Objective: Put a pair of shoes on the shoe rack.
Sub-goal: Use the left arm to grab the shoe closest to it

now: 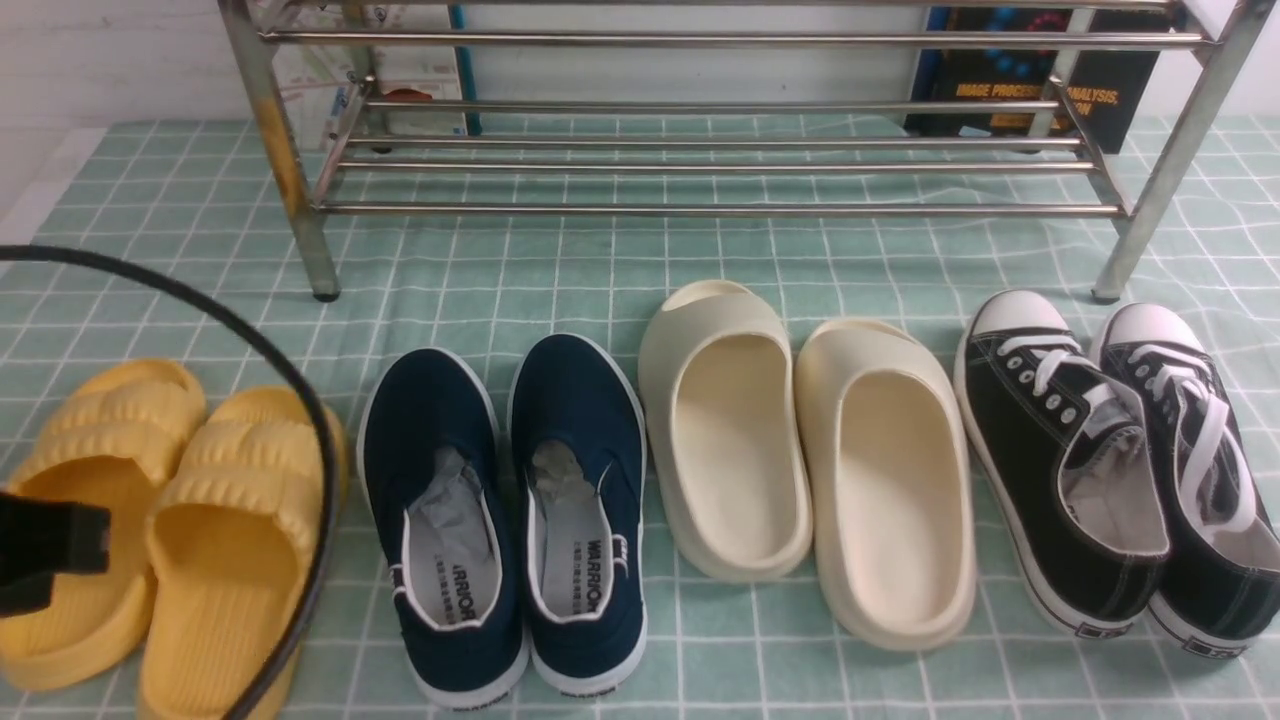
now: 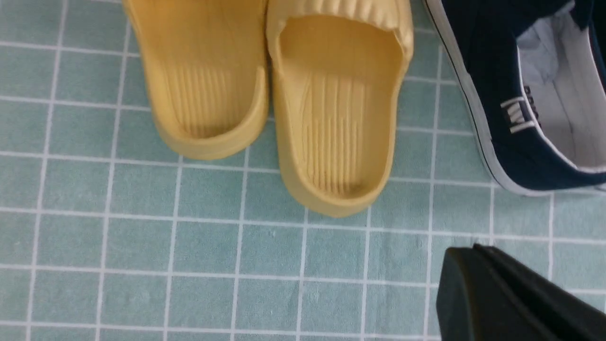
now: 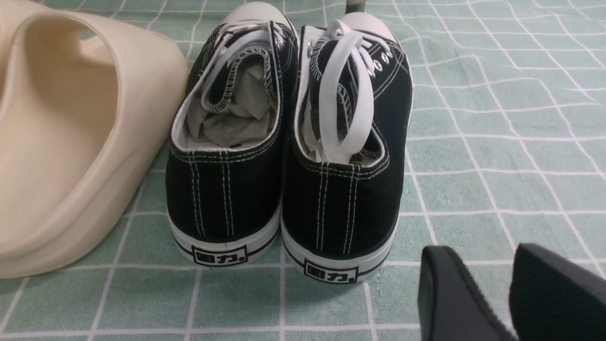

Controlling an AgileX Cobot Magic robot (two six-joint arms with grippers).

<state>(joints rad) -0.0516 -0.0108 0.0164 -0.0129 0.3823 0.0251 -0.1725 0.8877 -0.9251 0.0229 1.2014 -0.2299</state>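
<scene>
With the left hand [image 2: 473, 265] closed empty and the right hand [image 3: 492, 265] parted, the navy-blue canvas slip-on sneakers [image 1: 575, 420] must next be grasped for the silver steel-bar rack [image 1: 720, 210].

The scene is taken in the front view from above, tilted down and forward across the checked cloth [image 1: 560, 280] toward the shoe rack [image 1: 700, 210]. The left wrist view is aimed steeply down from close behind the left gripper [image 2: 466, 258], the yellow slides [image 2: 331, 118] and one navy shoe [image 2: 483, 71] lying just ahead. The right wrist view is set low behind the right gripper [image 3: 480, 265], near the heels of the black sneakers [image 3: 227, 189] and a cream slide [image 3: 71, 142]. All these shoes are shared with the front view.
</scene>
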